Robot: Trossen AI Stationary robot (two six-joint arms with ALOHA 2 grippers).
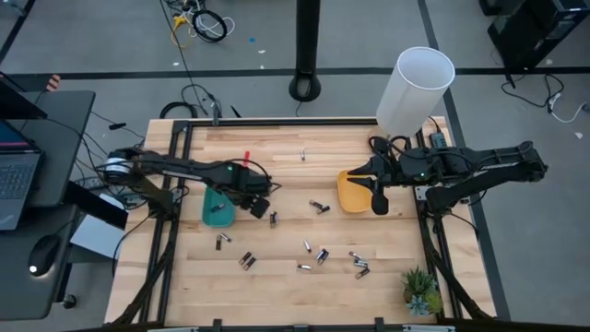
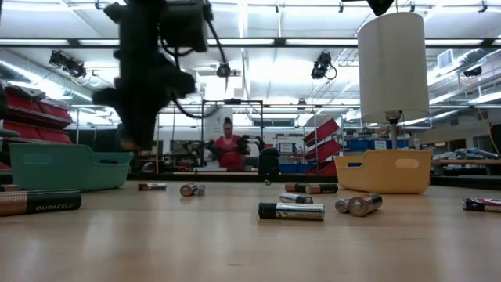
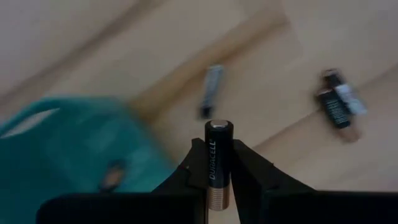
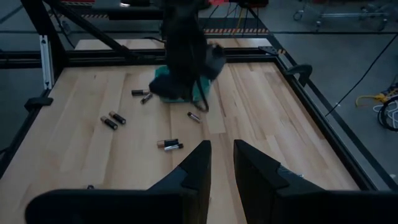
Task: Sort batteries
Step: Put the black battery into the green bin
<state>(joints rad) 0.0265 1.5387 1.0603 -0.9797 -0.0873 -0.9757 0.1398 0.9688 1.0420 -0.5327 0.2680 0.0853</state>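
Note:
My left gripper (image 3: 219,163) is shut on a black and copper battery (image 3: 217,149) and hovers beside the green tray (image 1: 217,208), which also shows in the left wrist view (image 3: 68,149). Several other batteries lie scattered on the wooden table, such as one (image 1: 320,207) mid-table, a group (image 1: 359,266) toward the near right, and one (image 2: 291,211) close in the low view. My right gripper (image 4: 222,158) is open with nothing between its fingers. It waits over the yellow tray (image 1: 353,192). My left gripper pinches the battery between its two fingers by the sides of its black half. The battery lies along the fingers, and its silver end (image 3: 218,125) sticks out past the fingertips. It is lifted clear of the table.
A tall white cylinder (image 1: 417,88) stands at the table's far right corner, behind the yellow tray (image 2: 383,171). A small green plant (image 1: 421,290) sits at the near right corner. Black frame rails (image 1: 175,166) run along the table's sides. A person (image 2: 228,145) shows far behind the table.

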